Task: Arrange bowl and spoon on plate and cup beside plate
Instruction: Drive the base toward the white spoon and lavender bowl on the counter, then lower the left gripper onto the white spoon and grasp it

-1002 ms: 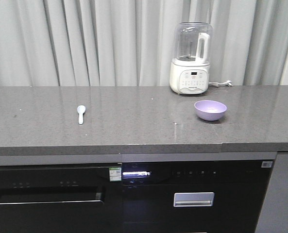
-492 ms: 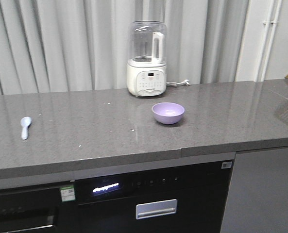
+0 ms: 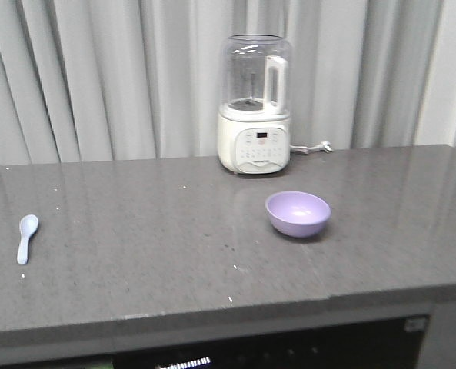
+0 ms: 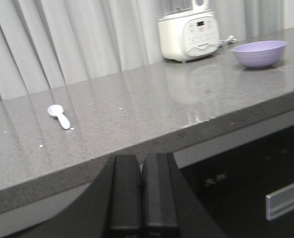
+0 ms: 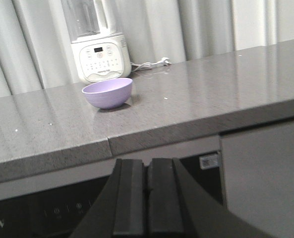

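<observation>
Bowl (image 3: 297, 214) and spoon (image 3: 26, 238) resting on the counter (image 3: 151, 254).
We are holding our left gripper (image 4: 142, 196) and right gripper (image 5: 147, 196) clenched, empty; the bowl is sitting just in front of the blender (image 3: 255, 104), the spoon lying far to its left.

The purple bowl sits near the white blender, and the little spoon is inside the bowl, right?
Not quite. The spoon isn't inside the bowl. It lies on the bare counter, far off toward the left of the picture, as the front-facing view shows. The bowl does sit near the white blender, and it looks empty.
</observation>
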